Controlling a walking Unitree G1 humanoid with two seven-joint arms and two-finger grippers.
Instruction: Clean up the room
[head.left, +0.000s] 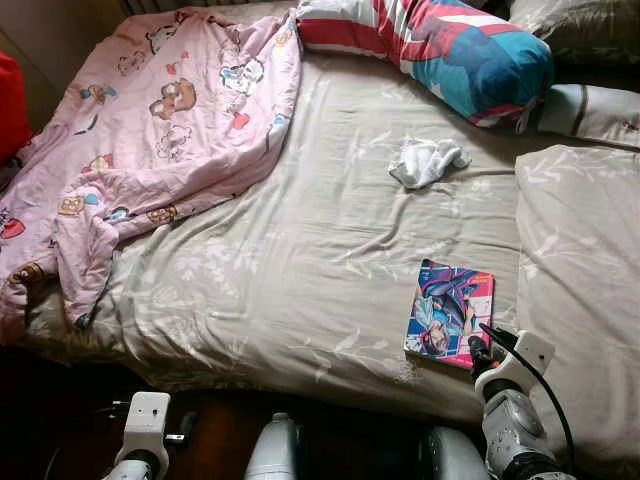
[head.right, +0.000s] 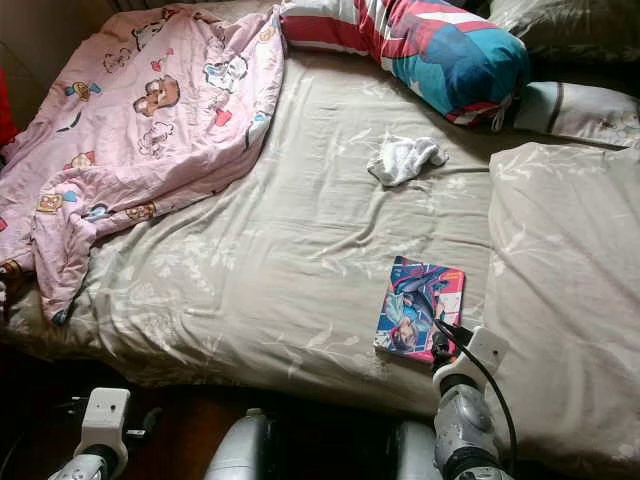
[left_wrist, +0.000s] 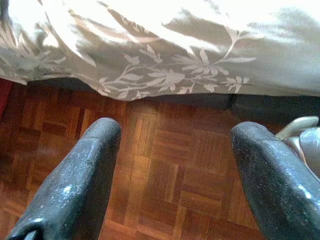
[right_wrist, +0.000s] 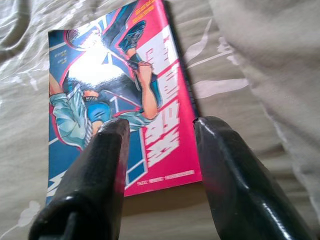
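1. The step in hand looks like picking up the comic book (head.left: 450, 312) from the bed (head.left: 300, 270), one piece of tidying the room. The book lies flat on the beige sheet near the foot edge of the bed, just beside the beige duvet (head.left: 580, 290) heaped on the robot's right.

2. The right gripper (right_wrist: 160, 150) hovers over the near corner of the book. In the right wrist view its two black fingers (right_wrist: 100, 170) are spread apart, with the pink and blue cover showing between them. It holds nothing, and I cannot tell whether the fingertips touch the cover.

3. The next move, as I judge it, calls for getting one finger under the near edge, since the book lies flat on soft bedding. The sheet could bunch up and be pinched along with the cover.

4. The left gripper (left_wrist: 175, 165) hangs low beside the bed, pointing at the wooden floor (left_wrist: 165, 160) below the hanging hem of the sheet. Its fingers are wide apart and empty.

5. Other things that may need tidying: a small white cloth (head.left: 425, 162) crumpled mid-bed, well apart from the book; a pink cartoon blanket (head.left: 160, 130) rumpled over the left side and spilling off the edge; and a striped red, white and teal pillow (head.left: 450, 45) at the head.
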